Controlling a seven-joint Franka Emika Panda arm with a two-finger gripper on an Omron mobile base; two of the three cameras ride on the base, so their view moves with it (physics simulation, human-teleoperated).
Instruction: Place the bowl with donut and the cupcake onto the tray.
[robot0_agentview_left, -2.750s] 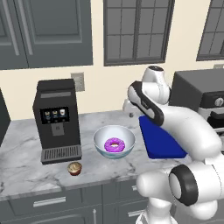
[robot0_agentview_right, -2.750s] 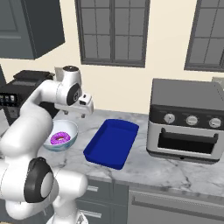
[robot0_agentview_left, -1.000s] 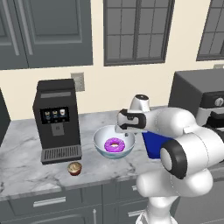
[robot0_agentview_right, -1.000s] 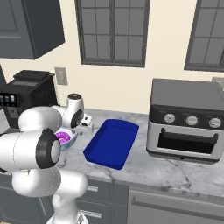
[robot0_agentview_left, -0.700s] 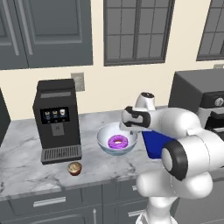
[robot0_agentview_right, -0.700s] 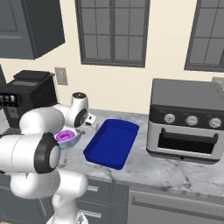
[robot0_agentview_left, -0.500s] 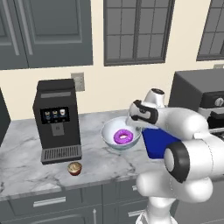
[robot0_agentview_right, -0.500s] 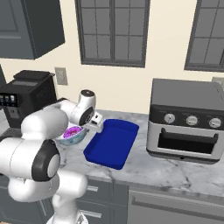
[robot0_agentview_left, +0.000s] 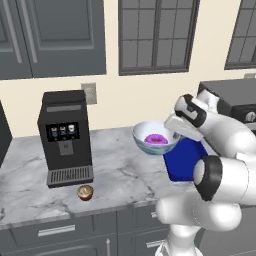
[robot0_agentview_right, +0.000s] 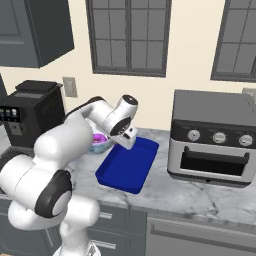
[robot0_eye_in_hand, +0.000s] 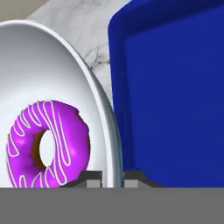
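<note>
The pale bowl hangs lifted off the counter with the purple-iced donut lying inside it. My gripper is shut on the bowl's right rim; in the hand view the rim runs between my fingertips, the donut to their left. The deep-blue tray lies on the counter just right of the bowl, and its floor shows beyond the rim. The small cupcake stands near the counter's front edge, below the coffee machine. From the right, my arm hides most of the bowl.
A black coffee machine stands at the counter's left. A toaster oven sits right of the tray. Bare marble counter lies between the cupcake and the tray. Windows and dark cabinets are on the wall behind.
My gripper closed on the bowl's rim, lifted it off the counter and carried it right toward the tray. Cupcake and tray have not moved.
</note>
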